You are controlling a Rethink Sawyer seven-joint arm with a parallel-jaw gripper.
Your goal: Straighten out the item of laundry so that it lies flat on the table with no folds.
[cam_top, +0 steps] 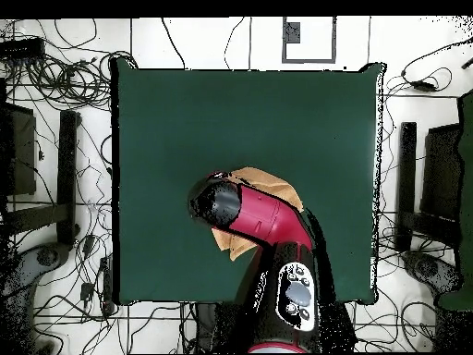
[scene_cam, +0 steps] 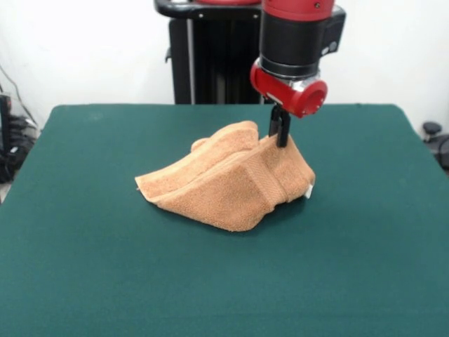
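The bench (scene_cam: 84,267) is covered in dark green cloth and fills most of the front view. Behind its far edge stands the black pedestal (scene_cam: 210,63), and from above the red and black arm (scene_cam: 298,42) reaches down over the bench; in the overhead view the arm (cam_top: 263,217) hides much of what lies under it.

The towel (scene_cam: 231,186) sits near the middle of the bench, a tan terry heap that is folded over itself, with one end raised to a peak and the rest sloping down to the cloth. A woven band runs across its near face. The pincer (scene_cam: 280,130) is pressed together on that peak, pinching the towel's raised edge. A small white tag (scene_cam: 309,191) shows at the towel's end below the pincer.
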